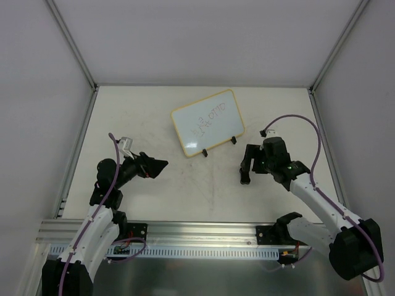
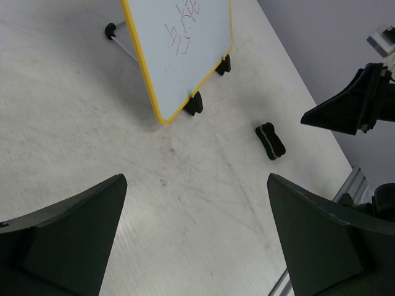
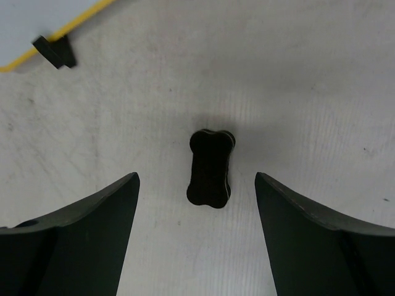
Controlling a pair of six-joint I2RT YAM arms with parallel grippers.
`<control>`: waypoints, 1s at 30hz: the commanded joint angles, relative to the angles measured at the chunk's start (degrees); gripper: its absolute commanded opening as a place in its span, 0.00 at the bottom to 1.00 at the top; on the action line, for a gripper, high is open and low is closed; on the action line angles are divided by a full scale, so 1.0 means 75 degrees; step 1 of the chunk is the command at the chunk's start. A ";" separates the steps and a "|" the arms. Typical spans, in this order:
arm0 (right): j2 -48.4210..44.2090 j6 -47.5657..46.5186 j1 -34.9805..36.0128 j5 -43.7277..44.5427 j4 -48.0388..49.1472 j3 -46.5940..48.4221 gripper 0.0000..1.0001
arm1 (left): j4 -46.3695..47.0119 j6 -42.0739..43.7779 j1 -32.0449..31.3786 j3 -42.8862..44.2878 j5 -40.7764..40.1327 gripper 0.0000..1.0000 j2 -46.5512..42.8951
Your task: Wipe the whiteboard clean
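Note:
The whiteboard (image 1: 207, 122) stands tilted on two black clip feet at the back middle of the table, with red handwriting on it. The left wrist view shows its yellow-rimmed face (image 2: 179, 49), and one corner (image 3: 37, 24) shows in the right wrist view. A small black bone-shaped eraser (image 3: 210, 168) lies flat on the table in front of the board's right foot, also seen from the left (image 2: 270, 140). My right gripper (image 3: 196, 179) (image 1: 250, 163) hovers over the eraser, open, its fingers either side of it with a gap on both sides. My left gripper (image 2: 196, 179) (image 1: 154, 166) is open over bare table.
White enclosure walls with metal posts (image 1: 71, 46) close in the table on three sides. An aluminium rail (image 1: 185, 231) runs along the near edge by the arm bases. The table surface (image 2: 74, 123) shows faint scuffs.

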 commanded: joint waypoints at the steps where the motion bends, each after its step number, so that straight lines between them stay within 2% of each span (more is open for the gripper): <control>1: 0.0492 -0.0170 0.0316 0.0739 -0.0923 0.0199 0.77 | 0.0143 0.0147 -0.0079 0.0097 -0.0045 0.99 -0.0056; 6: 0.1326 -0.0169 0.0574 0.0869 -0.1252 0.0633 0.73 | 0.0143 0.0182 -0.0079 0.0108 -0.0068 0.99 -0.0021; 7: 0.1409 -0.0123 0.0633 0.0915 -0.1241 0.0645 0.69 | 0.0143 0.0182 -0.0079 0.0120 -0.0068 0.99 0.0002; 12: 0.1830 -0.0064 0.0902 0.1150 -0.1136 0.0680 0.69 | 0.0143 0.0170 -0.0079 0.0120 -0.0080 0.99 0.0049; 13: 0.1878 -0.0064 0.0926 0.1162 -0.1112 0.0669 0.65 | 0.0143 0.0159 -0.0079 0.0120 -0.0092 0.99 0.0061; 21: 0.2475 -0.0075 0.1090 0.1267 -0.0737 0.0715 0.64 | 0.0155 0.0170 -0.0079 0.0120 -0.0092 0.99 0.0084; 25: 0.2815 -0.0076 0.1184 0.1396 -0.0713 0.0856 0.58 | 0.0155 0.0182 -0.0079 0.0120 -0.0080 0.99 0.0050; 30: 0.3166 -0.0040 0.1207 0.1408 -0.0678 0.1043 0.56 | 0.0166 0.0194 -0.0079 0.0073 -0.0080 0.99 -0.0068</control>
